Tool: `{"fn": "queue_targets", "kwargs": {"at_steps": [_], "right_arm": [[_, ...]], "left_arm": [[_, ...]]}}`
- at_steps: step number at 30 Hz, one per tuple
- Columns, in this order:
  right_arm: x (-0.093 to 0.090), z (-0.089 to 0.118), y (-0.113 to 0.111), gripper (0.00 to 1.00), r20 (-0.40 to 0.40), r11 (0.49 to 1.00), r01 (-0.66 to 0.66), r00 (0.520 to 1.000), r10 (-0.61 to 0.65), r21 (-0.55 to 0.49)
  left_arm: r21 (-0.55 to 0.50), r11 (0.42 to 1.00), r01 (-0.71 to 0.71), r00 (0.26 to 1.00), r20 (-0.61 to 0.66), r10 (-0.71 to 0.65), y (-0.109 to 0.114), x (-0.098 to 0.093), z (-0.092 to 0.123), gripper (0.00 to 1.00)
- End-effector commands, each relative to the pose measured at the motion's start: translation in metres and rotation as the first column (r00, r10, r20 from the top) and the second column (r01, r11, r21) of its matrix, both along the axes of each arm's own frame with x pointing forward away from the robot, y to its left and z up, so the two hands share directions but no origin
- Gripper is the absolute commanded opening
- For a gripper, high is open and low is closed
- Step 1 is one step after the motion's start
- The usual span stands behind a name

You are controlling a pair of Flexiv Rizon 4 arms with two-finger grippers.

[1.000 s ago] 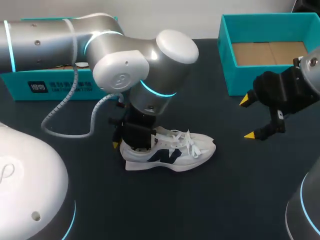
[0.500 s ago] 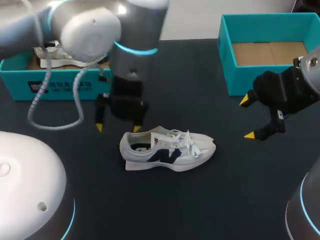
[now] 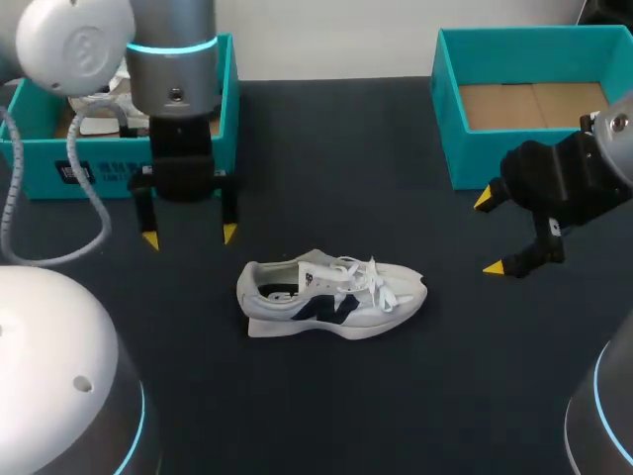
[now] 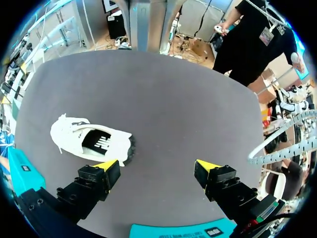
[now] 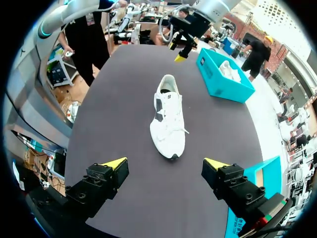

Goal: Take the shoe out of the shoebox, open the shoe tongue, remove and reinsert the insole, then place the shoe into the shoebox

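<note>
Shoe (image 3: 331, 299) sits on its sole mid-table (image 3: 326, 416), toe toward right gripper (image 3: 489, 234). Left gripper (image 3: 189, 237) hangs near the heel, fingers spread wide, holding nothing. Right gripper is also wide apart, empty, well clear of shoe.

Robotics lab: left arm (image 3: 173, 59) and right arm (image 3: 615, 129) at dark table (image 3: 326, 396).

furniture: dark grey table (image 3: 326, 396) | surface: plain, matte, flat | light: soft, even across the top
</note>
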State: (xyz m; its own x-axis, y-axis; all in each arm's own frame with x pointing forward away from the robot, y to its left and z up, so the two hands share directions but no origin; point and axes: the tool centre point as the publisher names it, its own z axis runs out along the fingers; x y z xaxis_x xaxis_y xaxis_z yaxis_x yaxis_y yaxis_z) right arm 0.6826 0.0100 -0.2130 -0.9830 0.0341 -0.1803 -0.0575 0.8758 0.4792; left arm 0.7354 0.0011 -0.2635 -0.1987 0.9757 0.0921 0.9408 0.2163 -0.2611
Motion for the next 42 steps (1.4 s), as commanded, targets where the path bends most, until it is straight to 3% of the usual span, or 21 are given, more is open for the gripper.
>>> {"fn": "queue_targets", "kwargs": {"at_steps": [1,6,11,19,26,42], "right_arm": [[0.0,-0.001,0.001,1.0,0.0,1.0,0.0,1.0,0.0,-0.002],[0.0,-0.001,0.001,1.0,0.0,1.0,0.0,1.0,0.0,-0.002],[0.0,-0.001,0.001,1.0,0.0,1.0,0.0,1.0,0.0,-0.002],[0.0,-0.001,0.001,1.0,0.0,1.0,0.0,1.0,0.0,-0.002],[0.0,-0.001,0.001,1.0,0.0,1.0,0.0,1.0,0.0,-0.002],[0.0,-0.001,0.001,1.0,0.0,1.0,0.0,1.0,0.0,-0.002]], "left_arm": [[-0.129,0.983,-0.128,0.99,-0.076,0.119,0.022,0.001,-0.004,1.0],[-0.152,0.906,-0.394,0.915,-0.158,0.372,0.06,0.013,-0.007,1.0],[-0.291,0.721,-0.629,0.777,-0.27,0.568,0.084,0.019,0.004,1.0],[-0.287,0.514,-0.808,0.587,-0.466,0.663,0.096,0.009,-0.003,1.0],[-0.283,0.316,-0.906,0.423,-0.659,0.622,0.107,0.001,-0.013,1.0],[-0.283,0.316,-0.906,0.423,-0.659,0.622,0.107,0.001,-0.013,1.0]]}}
